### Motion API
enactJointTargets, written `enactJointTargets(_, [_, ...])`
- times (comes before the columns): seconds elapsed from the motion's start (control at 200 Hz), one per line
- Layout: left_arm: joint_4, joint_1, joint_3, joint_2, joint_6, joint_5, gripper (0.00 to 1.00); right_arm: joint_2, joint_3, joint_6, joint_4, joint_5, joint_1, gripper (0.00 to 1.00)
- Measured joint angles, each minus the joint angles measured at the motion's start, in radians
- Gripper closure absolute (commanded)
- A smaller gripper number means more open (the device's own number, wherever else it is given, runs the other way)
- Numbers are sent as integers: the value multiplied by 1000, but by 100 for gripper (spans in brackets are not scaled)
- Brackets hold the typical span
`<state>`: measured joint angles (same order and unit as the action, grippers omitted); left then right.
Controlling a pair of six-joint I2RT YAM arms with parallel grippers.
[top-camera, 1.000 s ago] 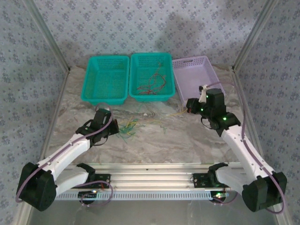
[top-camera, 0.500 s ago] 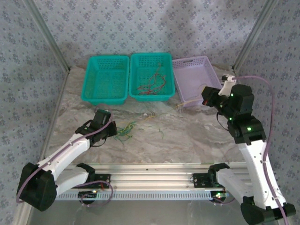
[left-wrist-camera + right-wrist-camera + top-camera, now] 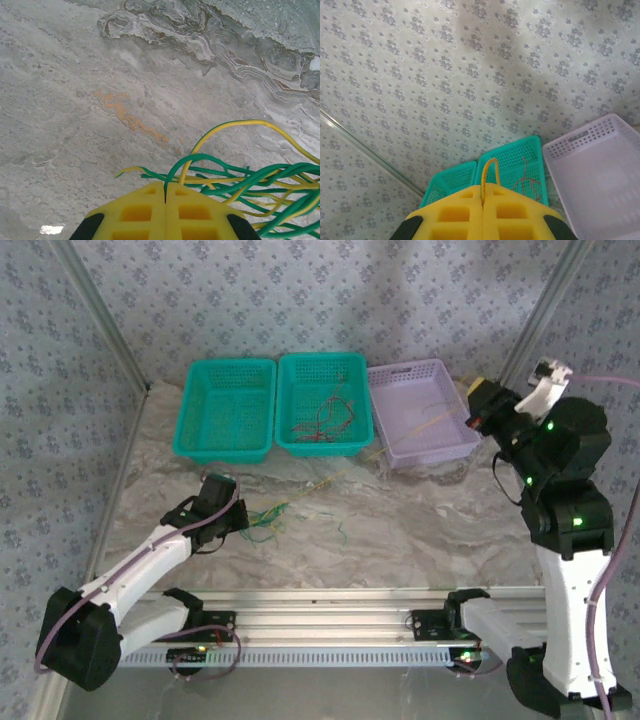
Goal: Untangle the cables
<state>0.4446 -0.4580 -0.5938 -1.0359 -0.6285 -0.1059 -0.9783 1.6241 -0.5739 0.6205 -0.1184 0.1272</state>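
Left arm: lies low and stretched forward from its base at the near left corner of the worktop [image 3: 420, 530], wrist angled down to the surface. The left gripper [image 3: 165, 189] has its yellow fingers [image 3: 135, 212] pressed together with no gap, clamped on a bunch of green and yellow cables [image 3: 260, 180]. The bunch fans out to the right from the fingertips and rests on the marble-patterned surface. Seen from above, it lies left of centre, nearer the near edge [image 3: 262, 523].

Right arm: stands upright from its base at the near right corner, forearm vertical, wrist bent toward the far edge. The right gripper [image 3: 472, 406] hangs high beside the right rim of the lilac basket [image 3: 440, 448]. Its jaws are fully closed on a single yellow cable [image 3: 490, 160], which loops out of the seam between the fingers. That cable runs taut down across the lilac basket toward the bunch [image 3: 430, 423].

Three baskets stand along the far edge. Red cables [image 3: 322, 420] lie in the middle teal basket [image 3: 322, 448], beside the left teal basket [image 3: 222, 452].
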Motion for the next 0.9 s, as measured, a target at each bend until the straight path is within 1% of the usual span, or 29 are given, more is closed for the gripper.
enactJointTargets(0.17, [-19, 0, 0, -8, 0, -8, 100, -121, 185, 11, 70, -6, 0, 100])
enactJointTargets(0.32, [-43, 0, 0, -50, 0, -15, 100, -245, 391, 32, 155, -29, 14, 100])
enactJointTargets(0.47, [-66, 0, 0, -60, -2, -14, 100, -272, 435, 52, 186, -47, 61, 100])
enactJointTargets(0.57, [-78, -8, 0, -60, -11, -15, 100, -279, 386, 71, 179, -66, 114, 100])
enactJointTargets(0.635, [-84, -24, 0, -60, -19, -14, 100, -275, 297, 82, 158, -79, 159, 100])
enactJointTargets(0.769, [-84, -89, -30, -60, -28, -14, 100, -290, 73, 104, 108, -87, 253, 100])
enactJointTargets(0.884, [-100, -140, -79, -60, -35, -14, 100, -318, -82, 116, 71, -90, 300, 100])
enactJointTargets(0.899, [-105, -147, -85, -60, -35, -15, 100, -319, -100, 116, 66, -92, 303, 99])
